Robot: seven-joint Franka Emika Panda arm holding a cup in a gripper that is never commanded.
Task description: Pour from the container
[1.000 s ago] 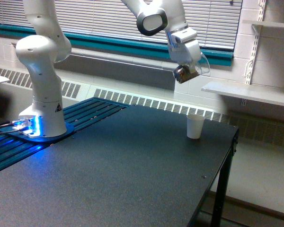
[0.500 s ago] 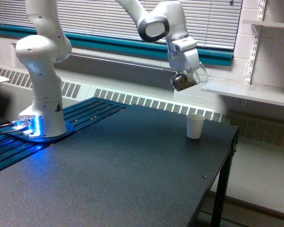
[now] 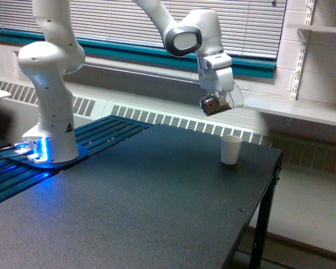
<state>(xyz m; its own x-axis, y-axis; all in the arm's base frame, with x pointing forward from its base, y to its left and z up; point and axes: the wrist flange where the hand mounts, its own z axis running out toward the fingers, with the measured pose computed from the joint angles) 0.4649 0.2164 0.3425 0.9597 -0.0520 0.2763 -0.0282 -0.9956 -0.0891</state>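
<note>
White is the colour of my arm, and at its end the claw [image 3: 217, 96] is closed on the container [image 3: 217, 104], a small clear jar with brown bits that I can see through its wall. The jar hangs in the air directly under the claw, tilted strongly, so that it lies almost on its side; I think its mouth points toward the exterior view's right and a little upward, but the picture is too coarse for me to be sure. I cannot make out the fingers separately, because the jar and the white body of the claw hide them. Below the claw, and slightly to the exterior view's right of it, a white paper cup [image 3: 231, 149] stands upright on the dark table [image 3: 134, 213], near the far edge of the top. The jar and the cup are well apart in height, with only air between them, and I see no grains falling in this view. Far from the claw, toward the exterior view's left, the base of the arm [image 3: 49, 137] stands on a blue slatted plate [image 3: 101, 134], with a blue light shining at its foot.
</note>
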